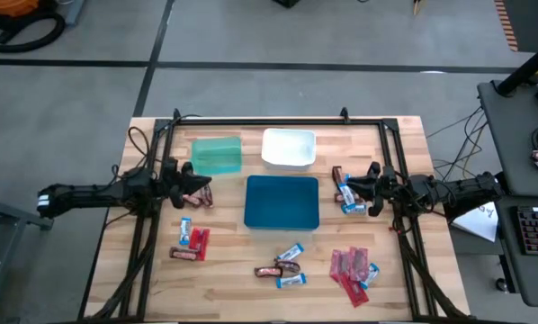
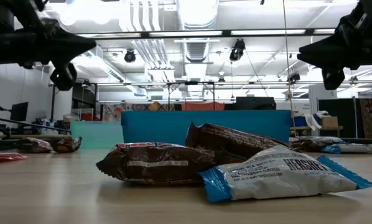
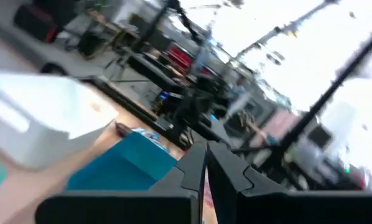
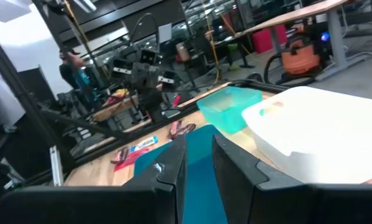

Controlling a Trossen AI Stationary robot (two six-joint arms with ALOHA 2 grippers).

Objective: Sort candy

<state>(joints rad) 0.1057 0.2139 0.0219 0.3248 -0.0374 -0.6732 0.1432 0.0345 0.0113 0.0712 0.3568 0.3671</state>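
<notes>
Candy lies scattered on the wooden table. Dark brown bars (image 1: 200,197) sit just below my left gripper (image 1: 195,184), which hovers shut and empty left of the blue tray (image 1: 282,202). Blue-and-white bars (image 1: 346,194) and a brown one (image 1: 338,173) lie under my right gripper (image 1: 352,188), which hovers open and empty right of that tray. Red packets (image 1: 350,265) are piled near the front right. A brown and blue-and-white group (image 1: 284,266) lies front centre, and a mixed group (image 1: 192,241) front left. In the wrist views, both the left gripper (image 3: 206,146) and the right gripper (image 4: 198,142) point across the blue tray.
A green tray (image 1: 217,155) and a white tray (image 1: 289,147) stand side by side behind the blue tray. A black frame (image 1: 278,120) runs along the table's far edge and down both sides. In the low view both arms hang above the table top.
</notes>
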